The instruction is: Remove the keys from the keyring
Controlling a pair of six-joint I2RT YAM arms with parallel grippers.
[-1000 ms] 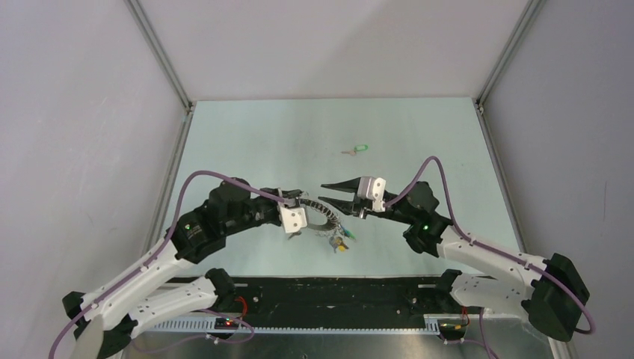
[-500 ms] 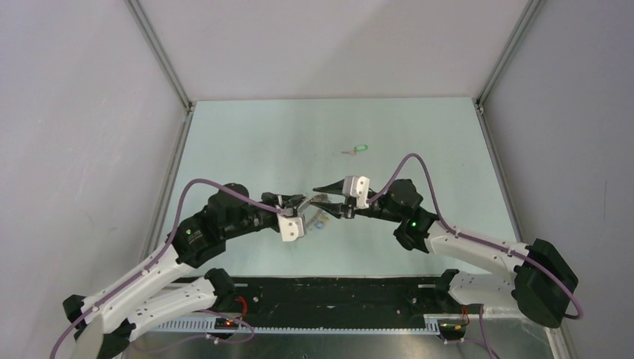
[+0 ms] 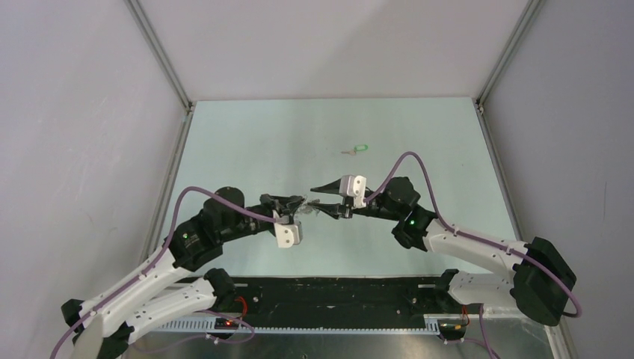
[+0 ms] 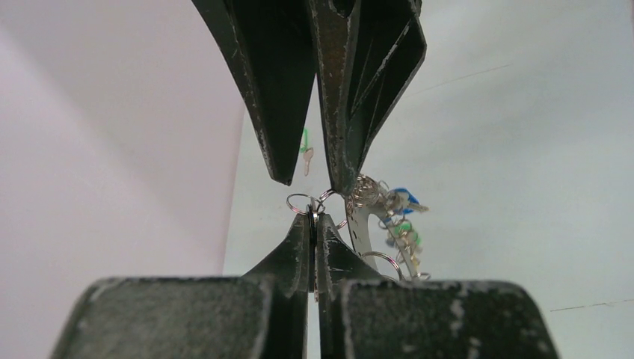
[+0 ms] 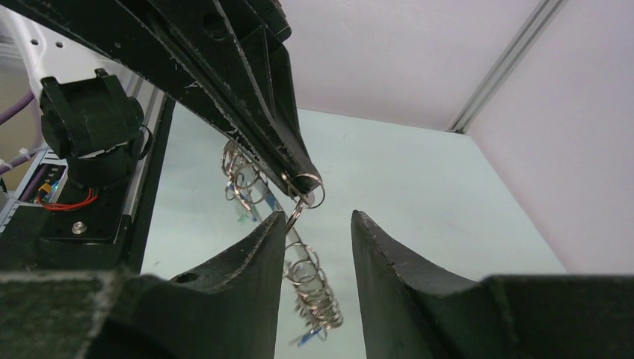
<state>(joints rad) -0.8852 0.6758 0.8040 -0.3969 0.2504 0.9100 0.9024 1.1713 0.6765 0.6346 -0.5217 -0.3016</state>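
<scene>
My left gripper (image 3: 297, 203) is shut on a thin dark key (image 4: 314, 226) whose small split ring (image 4: 301, 203) sticks out above its tips (image 4: 315, 218). The keyring (image 4: 364, 233), a curved silver band strung with several small rings, hangs from it above the table, carrying blue (image 4: 404, 200) and green (image 4: 404, 228) keys. My right gripper (image 3: 320, 200) is open, its tips (image 5: 319, 218) either side of that split ring (image 5: 311, 187), and its left finger (image 5: 275, 226) is close to or touching the ring. The keyring also dangles in the right wrist view (image 5: 314, 288). One green-headed key (image 3: 358, 149) lies loose on the table.
The pale green table (image 3: 254, 134) is fenced by grey walls with metal corner posts (image 3: 158, 54). The black base rail (image 3: 329, 293) with cables runs along the near edge. The loose green key lies beyond the grippers towards the back.
The left gripper still holds the bunch at about the same height. The right gripper has moved left until its open jaws straddle the left gripper's tip.
</scene>
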